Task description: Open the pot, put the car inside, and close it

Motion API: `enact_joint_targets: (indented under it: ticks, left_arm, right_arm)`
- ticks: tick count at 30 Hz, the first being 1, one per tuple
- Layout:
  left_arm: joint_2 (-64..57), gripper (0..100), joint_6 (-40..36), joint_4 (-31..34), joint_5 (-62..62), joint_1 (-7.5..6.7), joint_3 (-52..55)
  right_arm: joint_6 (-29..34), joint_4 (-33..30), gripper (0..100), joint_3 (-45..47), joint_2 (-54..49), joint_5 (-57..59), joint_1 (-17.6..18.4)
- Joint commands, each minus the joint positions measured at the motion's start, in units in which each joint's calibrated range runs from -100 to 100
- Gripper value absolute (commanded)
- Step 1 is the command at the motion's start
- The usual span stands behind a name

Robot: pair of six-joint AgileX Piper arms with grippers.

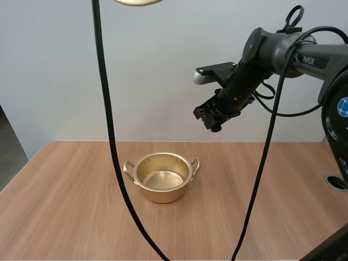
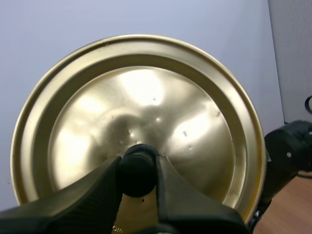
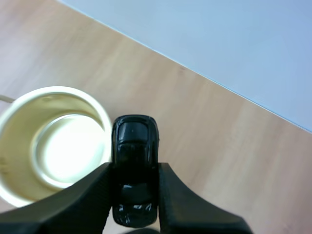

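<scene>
A gold pot (image 1: 162, 176) with two side handles stands open and empty on the wooden table; the right wrist view looks down into the pot (image 3: 51, 141). High above and to the right of it, my right gripper (image 1: 209, 118) is shut on a small black toy car (image 3: 135, 165), its fingers (image 3: 92, 195) pinching the car's sides. My left gripper (image 2: 138, 170) is shut on the black knob (image 2: 138, 168) of the gold lid (image 2: 139, 117), held up in front of the wall. The lid's edge (image 1: 137, 2) shows at the top of the high view.
The wooden table (image 1: 65, 212) stretches wide around the pot on all sides. A round metal fitting (image 1: 336, 182) sits at its right edge. A pale wall stands behind the table.
</scene>
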Motion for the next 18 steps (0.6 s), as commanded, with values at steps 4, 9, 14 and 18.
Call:
enact_joint_targets:
  ticks: [4, 9, 14, 18]
  left_arm:
    - [0.0, 0, -0.3, -0.1, 0.0, 0.02, -3.6]
    - [0.1, 0, -0.5, -0.1, 0.0, 0.02, -3.8]
    - [0.1, 0, -0.5, -0.1, 0.0, 0.02, -3.8]
    - [0.2, 0, -0.5, -0.1, 0.0, 0.02, -3.8]
  right_arm:
    - [1.2, -0.9, 0, -0.1, 4.3, -1.2, 8.0]
    - [1.8, -3.1, 0, -0.1, 10.8, -3.9, 12.0]
    - [1.7, -3.7, 0, -0.1, 18.1, -6.6, 13.6]
    - [1.7, -4.0, 0, -0.1, 23.6, -7.8, 14.4]
